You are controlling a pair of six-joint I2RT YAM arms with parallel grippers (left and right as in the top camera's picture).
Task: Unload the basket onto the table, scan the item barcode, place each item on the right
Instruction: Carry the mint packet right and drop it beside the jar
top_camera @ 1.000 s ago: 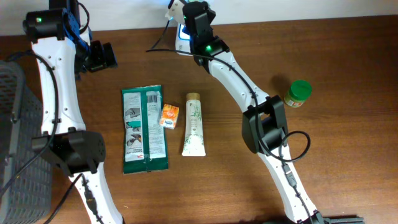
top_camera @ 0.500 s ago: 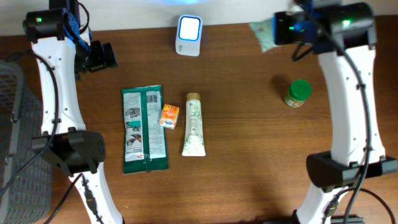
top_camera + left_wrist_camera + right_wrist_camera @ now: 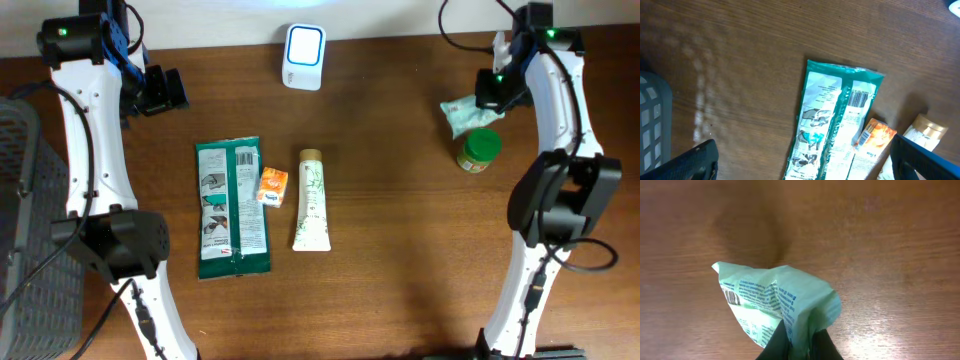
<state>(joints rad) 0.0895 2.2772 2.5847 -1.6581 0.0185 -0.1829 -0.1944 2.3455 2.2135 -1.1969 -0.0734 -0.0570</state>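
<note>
Right side of table, far half.
- Right gripper (image 3: 497,96): jaws pinched together on a bunched corner of a pale green pouch (image 3: 463,113). In the right wrist view the pouch (image 3: 775,302) fans out from the dark fingertips (image 3: 777,342), crumpled, printed side toward the camera. A small dark-striped patch near its left edge may be the barcode; too small to be sure.
- The pouch sits just beyond a green-lidded jar (image 3: 479,150), close to it. Cannot tell whether the pouch touches the wood or hangs just clear of it.

Key relation: the scanner (image 3: 304,57), white with a lit blue face, stands at the far edge in the middle of the table. From the right claw it lies well off to the left and a little farther back, with bare wood between. The pouch spreads from the claw toward that same side, so its free end points roughly scanner-ward.

Left gripper (image 3: 163,90): jaws wide apart, holding nothing, hovering far-left beside the wire basket (image 3: 20,200). It is about as near the scanner as the right claw, but empty.

Judgement: the right arm has already had the pouch at the scanner and carried it rightward; next comes setting it down by the green-lidded jar.

Unheld, mid-table: dark green packet (image 3: 233,207), small orange box (image 3: 272,186), tube (image 3: 312,200).
</note>
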